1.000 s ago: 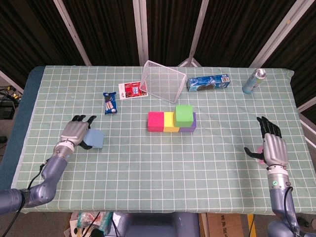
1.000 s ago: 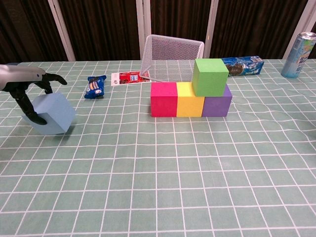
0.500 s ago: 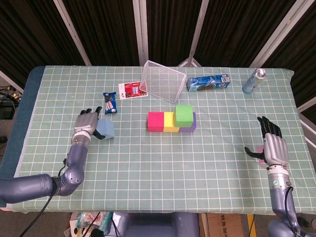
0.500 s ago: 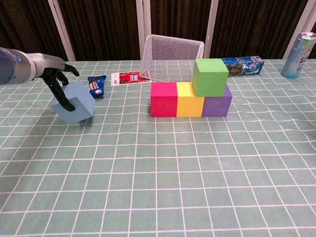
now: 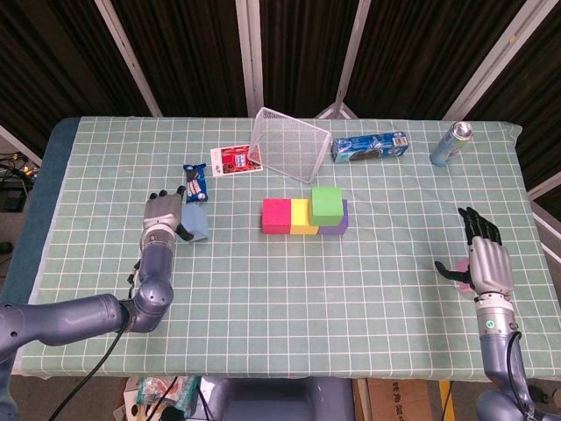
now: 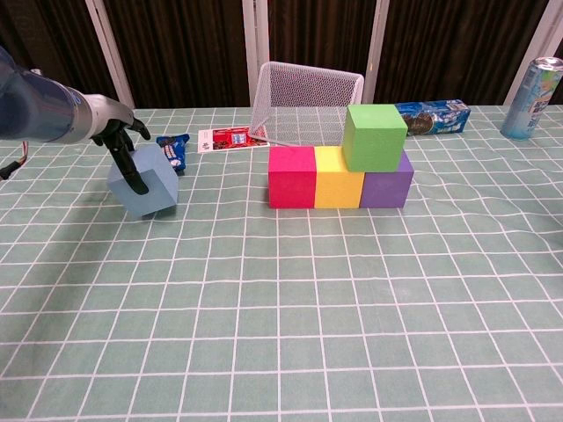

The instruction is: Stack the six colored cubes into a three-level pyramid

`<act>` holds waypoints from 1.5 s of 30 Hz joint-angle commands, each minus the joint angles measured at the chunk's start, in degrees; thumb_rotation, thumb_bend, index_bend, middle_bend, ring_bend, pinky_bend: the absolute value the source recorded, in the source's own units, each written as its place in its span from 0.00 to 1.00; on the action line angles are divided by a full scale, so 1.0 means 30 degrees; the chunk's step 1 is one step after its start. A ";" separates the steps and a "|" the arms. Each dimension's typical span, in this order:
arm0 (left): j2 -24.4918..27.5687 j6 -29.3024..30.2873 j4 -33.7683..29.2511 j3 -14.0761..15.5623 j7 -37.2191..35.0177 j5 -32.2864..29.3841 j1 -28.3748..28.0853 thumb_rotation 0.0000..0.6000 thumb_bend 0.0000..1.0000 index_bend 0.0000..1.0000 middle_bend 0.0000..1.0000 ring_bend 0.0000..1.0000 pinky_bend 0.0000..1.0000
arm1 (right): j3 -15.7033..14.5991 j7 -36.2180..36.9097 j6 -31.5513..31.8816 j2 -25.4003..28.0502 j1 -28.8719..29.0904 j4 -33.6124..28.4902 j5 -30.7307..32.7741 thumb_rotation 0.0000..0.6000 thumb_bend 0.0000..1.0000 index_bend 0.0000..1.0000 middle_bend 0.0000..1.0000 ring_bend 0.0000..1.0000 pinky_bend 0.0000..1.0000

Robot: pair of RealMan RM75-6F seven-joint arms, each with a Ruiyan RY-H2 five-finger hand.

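Counter (image 5: 289,281): green checked cloth over the whole top.

Base row: pink cube (image 5: 276,216), yellow cube (image 5: 303,219) and purple cube (image 5: 335,224), touching side to side near the counter's middle, pink at the left end.

Green cube (image 5: 327,203): second level, resting on the purple cube and overlapping the yellow one; upright.

Blue cube (image 6: 148,181): tilted, lower edge on the cloth toward the left edge, well apart from the row.

Left hand (image 5: 161,214): fingers against the blue cube's side, opening.

Right hand (image 5: 487,260): near the right edge, fingers extended and apart, palm away from the head camera; something pink (image 5: 457,270) shows just past its thumb side, and whether the hand touches it cannot be told.

Wire basket (image 5: 288,143): tipped on its side toward the far edge, behind the row.

Snack pack (image 5: 195,183): blue, just beyond the left hand.

Card (image 5: 233,160): red and white, flat beside the basket.

Biscuit box (image 5: 369,146): blue, lying flat near the far edge, right of the basket.

Can (image 5: 450,144): upright near the far right corner.
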 commanded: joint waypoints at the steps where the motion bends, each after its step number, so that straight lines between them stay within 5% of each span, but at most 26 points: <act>1: 0.0086 -0.0084 -0.0099 0.0082 0.0070 0.0114 0.0106 1.00 0.12 0.00 0.15 0.02 0.01 | 0.0017 -0.0015 -0.0018 -0.0019 -0.0019 -0.0006 -0.0020 1.00 0.24 0.00 0.00 0.00 0.00; 9: 0.0930 -0.0506 -0.1054 0.0484 -0.0202 0.1267 0.0774 1.00 0.10 0.00 0.11 0.01 0.01 | 0.0101 -0.0069 0.0040 -0.0034 -0.0115 -0.0107 -0.0186 1.00 0.24 0.00 0.00 0.00 0.00; 23: 0.2436 -0.4109 -0.0987 0.2235 -0.4398 1.0754 0.2949 1.00 0.10 0.00 0.21 0.01 0.01 | 0.0140 -0.0222 0.0040 -0.0132 -0.0204 -0.0267 -0.0472 1.00 0.24 0.00 0.00 0.00 0.00; 45: 0.2356 -0.4810 -0.0777 0.2744 -0.6909 1.2690 0.3199 1.00 0.10 0.00 0.22 0.01 0.01 | 0.0280 -0.0277 -0.0004 -0.0201 -0.0303 -0.0421 -0.0641 1.00 0.24 0.00 0.00 0.00 0.00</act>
